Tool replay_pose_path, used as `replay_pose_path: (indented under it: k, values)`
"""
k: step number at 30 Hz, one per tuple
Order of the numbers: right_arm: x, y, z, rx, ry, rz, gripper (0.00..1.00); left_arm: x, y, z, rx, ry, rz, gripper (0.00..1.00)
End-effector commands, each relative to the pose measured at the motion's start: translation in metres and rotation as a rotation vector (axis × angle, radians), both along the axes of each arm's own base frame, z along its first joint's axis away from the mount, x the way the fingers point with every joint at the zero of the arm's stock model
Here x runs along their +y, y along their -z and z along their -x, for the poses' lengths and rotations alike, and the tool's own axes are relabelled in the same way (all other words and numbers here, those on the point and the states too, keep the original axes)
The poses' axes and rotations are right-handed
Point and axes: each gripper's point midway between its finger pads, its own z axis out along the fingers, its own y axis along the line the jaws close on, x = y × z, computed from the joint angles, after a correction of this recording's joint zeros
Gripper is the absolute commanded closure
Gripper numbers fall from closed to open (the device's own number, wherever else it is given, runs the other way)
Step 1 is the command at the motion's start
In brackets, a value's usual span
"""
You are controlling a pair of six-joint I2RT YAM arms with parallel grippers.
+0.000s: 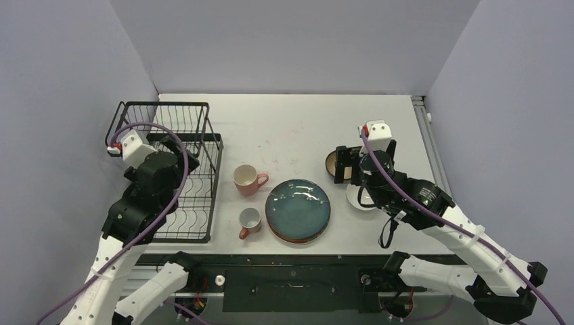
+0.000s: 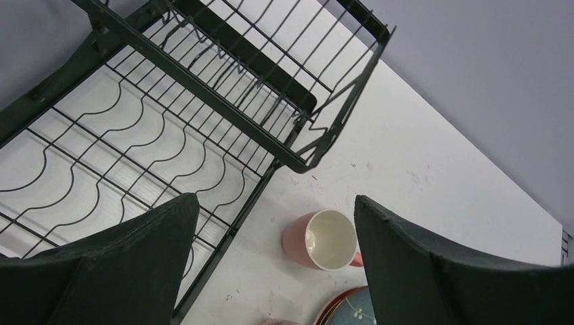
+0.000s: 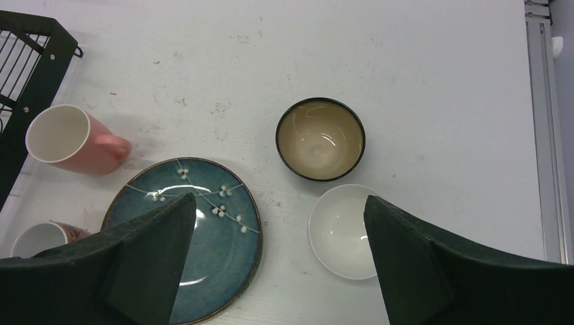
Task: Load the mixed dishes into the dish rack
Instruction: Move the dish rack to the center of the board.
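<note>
The black wire dish rack [image 1: 196,203] stands at the left. My left gripper [image 1: 172,169] hovers over it, open and empty [image 2: 276,203], looking past the rack's edge [image 2: 203,88] at the pink mug [image 2: 325,240]. That pink mug [image 1: 247,179] lies beside the rack, and the white orange-handled mug [image 1: 250,220] stands nearer. A dark teal plate [image 1: 298,210] tops a stack with a red-orange rim [image 2: 342,302]. My right gripper [image 3: 281,200] hangs open above the table. Under it are the brown bowl [image 3: 320,139], the small white bowl [image 3: 342,230] and the teal plate [image 3: 223,230].
The right arm [image 1: 433,210] hides most of the white bowl in the top view and part of the brown bowl [image 1: 332,161]. Grey walls close in the table at the left, back and right. A metal rail [image 3: 541,101] runs along the right edge.
</note>
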Motion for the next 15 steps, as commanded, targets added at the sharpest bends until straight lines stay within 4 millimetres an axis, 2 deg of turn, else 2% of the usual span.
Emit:
replay_pose_path:
  k: [1, 15]
  values:
    - [-0.001, -0.020, 0.002, -0.056, -0.007, -0.048, 0.11, 0.005, -0.014, -0.015, -0.047, -0.030, 0.063, 0.18]
    - [-0.008, -0.021, 0.008, -0.073, -0.014, -0.065, 0.11, 0.042, 0.017, -0.051, -0.013, -0.081, 0.287, 0.20]
